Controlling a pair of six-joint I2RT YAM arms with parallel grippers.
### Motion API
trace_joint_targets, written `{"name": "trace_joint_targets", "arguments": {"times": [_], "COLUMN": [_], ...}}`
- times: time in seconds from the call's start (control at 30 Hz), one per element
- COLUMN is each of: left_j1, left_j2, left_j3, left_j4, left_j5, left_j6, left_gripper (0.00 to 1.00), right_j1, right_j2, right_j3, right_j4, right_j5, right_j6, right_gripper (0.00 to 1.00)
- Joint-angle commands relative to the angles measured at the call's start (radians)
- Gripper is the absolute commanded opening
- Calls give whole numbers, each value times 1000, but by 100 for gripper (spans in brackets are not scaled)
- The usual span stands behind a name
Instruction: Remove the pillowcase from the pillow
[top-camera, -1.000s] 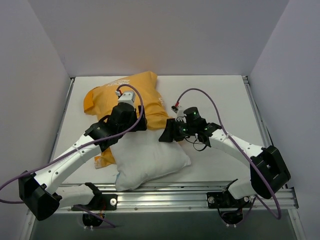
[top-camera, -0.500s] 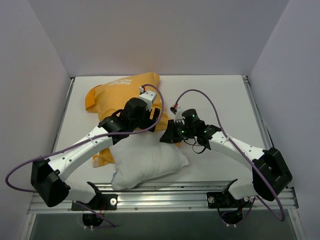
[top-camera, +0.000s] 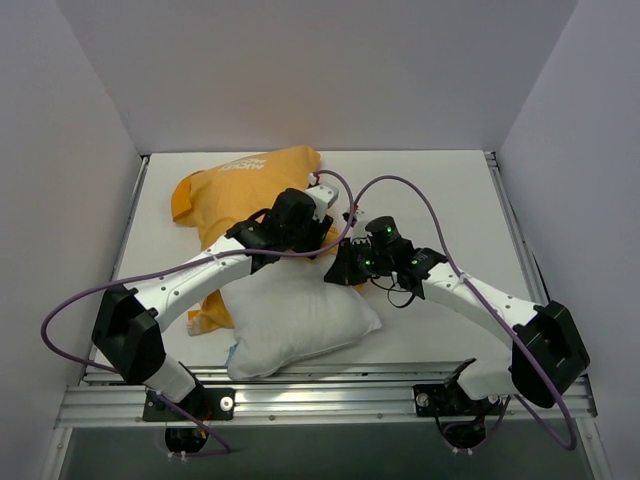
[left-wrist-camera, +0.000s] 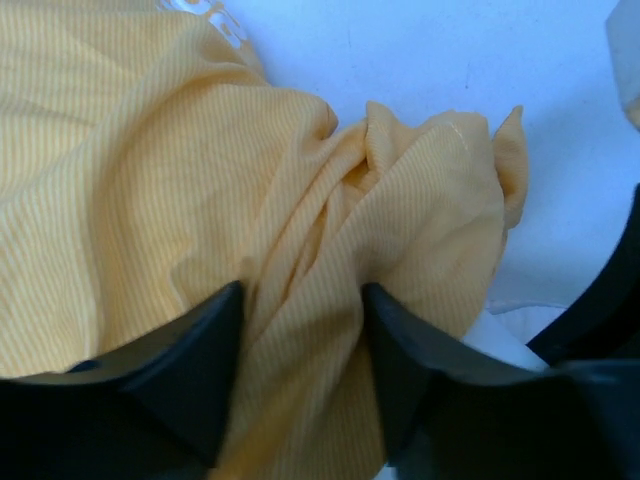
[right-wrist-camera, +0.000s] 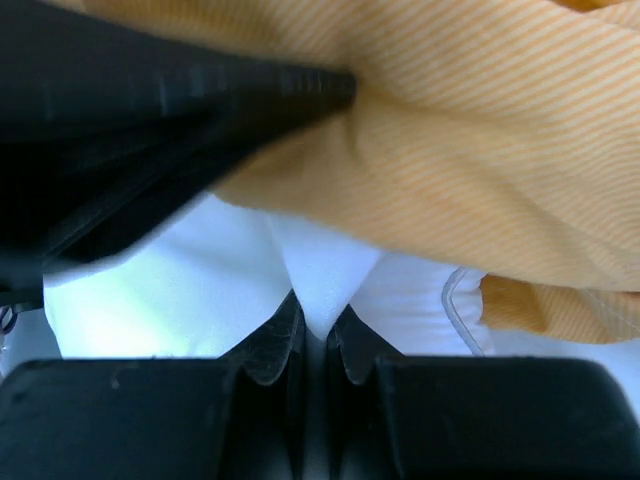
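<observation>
The orange-yellow pillowcase (top-camera: 240, 190) lies crumpled at the back left, still covering the far end of the white pillow (top-camera: 290, 315), whose bare near half bulges toward the front. My left gripper (top-camera: 312, 232) is over the pillowcase's right edge. In the left wrist view its jaws (left-wrist-camera: 300, 380) stand apart, astride a bunched ridge of pillowcase (left-wrist-camera: 300, 200) fabric. My right gripper (top-camera: 340, 266) is just beside it at the pillow's right corner. In the right wrist view the right gripper (right-wrist-camera: 315, 335) is shut on a pinch of white pillow (right-wrist-camera: 320, 270) cloth, with the pillowcase (right-wrist-camera: 480, 160) above.
White walls close in the table (top-camera: 440, 200) at the back and both sides. A metal rail (top-camera: 330, 385) runs along the front edge. Purple cables loop above both arms, and the two wrists almost touch.
My left arm has swung right across the pillowcase to its right edge and its jaws have narrowed around a fold. The right gripper has shut on the pillow cloth.
</observation>
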Motion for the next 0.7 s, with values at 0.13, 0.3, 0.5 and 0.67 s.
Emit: {"name": "trace_joint_targets", "arguments": {"times": [0.13, 0.3, 0.5, 0.67], "left_j1": [45, 80, 166, 238], "left_j2": [29, 69, 136, 205], "left_j3": [59, 134, 217, 300], "left_j4": [56, 90, 107, 72], "left_j5": [-60, -207, -508, -616], "left_j6": [-13, -34, -23, -10], "left_gripper": [20, 2, 2, 2], "right_j1": [12, 16, 8, -3], "right_j2": [-97, -175, -393, -482], "right_j3": [47, 63, 191, 360], "right_j4": [-87, -188, -395, -587], "right_j5": [46, 40, 41, 50], "right_j6": [-42, -62, -118, -155], "right_gripper": [0, 0, 0, 0]}}
